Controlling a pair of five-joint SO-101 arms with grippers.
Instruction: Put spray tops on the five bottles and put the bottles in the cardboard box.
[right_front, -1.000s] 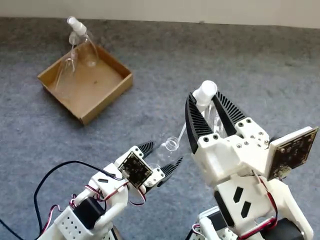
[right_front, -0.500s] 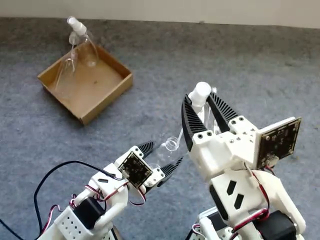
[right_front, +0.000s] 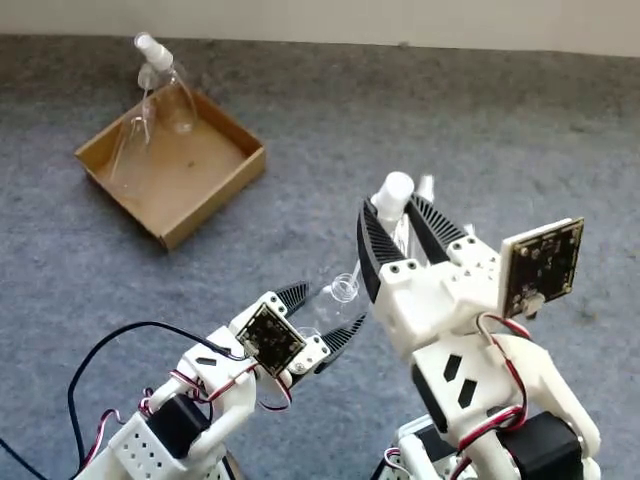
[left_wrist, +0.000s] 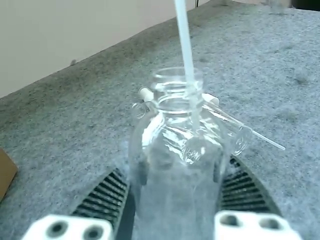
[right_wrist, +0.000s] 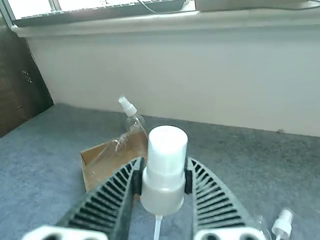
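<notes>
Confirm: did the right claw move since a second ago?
Yes. The right claw, holding the spray top, came down and slightly left, toward the open bottle in the left claw.

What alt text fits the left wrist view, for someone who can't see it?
A clear open bottle sits clamped in the left pincer, with a thin white tube hanging down to its neck from above. Grey carpet lies behind.
</notes>
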